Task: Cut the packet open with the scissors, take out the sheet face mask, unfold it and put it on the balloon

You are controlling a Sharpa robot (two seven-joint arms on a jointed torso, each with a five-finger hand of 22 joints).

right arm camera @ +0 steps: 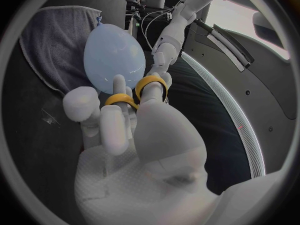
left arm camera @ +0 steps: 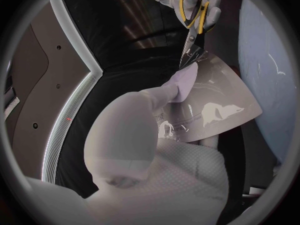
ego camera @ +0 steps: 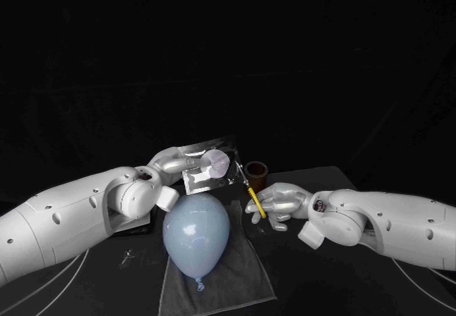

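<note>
Left hand (left arm camera: 144, 135) has the shiny mask packet (left arm camera: 219, 100) pinched between thumb and fingers and holds it up off the desk (ego camera: 323, 283), just behind the pale blue balloon (ego camera: 197, 234), which is lying on a grey towel (ego camera: 223, 283). Right hand (ego camera: 279, 203) has its fingers through the yellow handles of the scissors (ego camera: 255, 199), and in the left wrist view the blade tips sit right on the packet's top corner. There's also a brown cup (ego camera: 256, 171) standing just beside the packet, behind the right hand.
</note>
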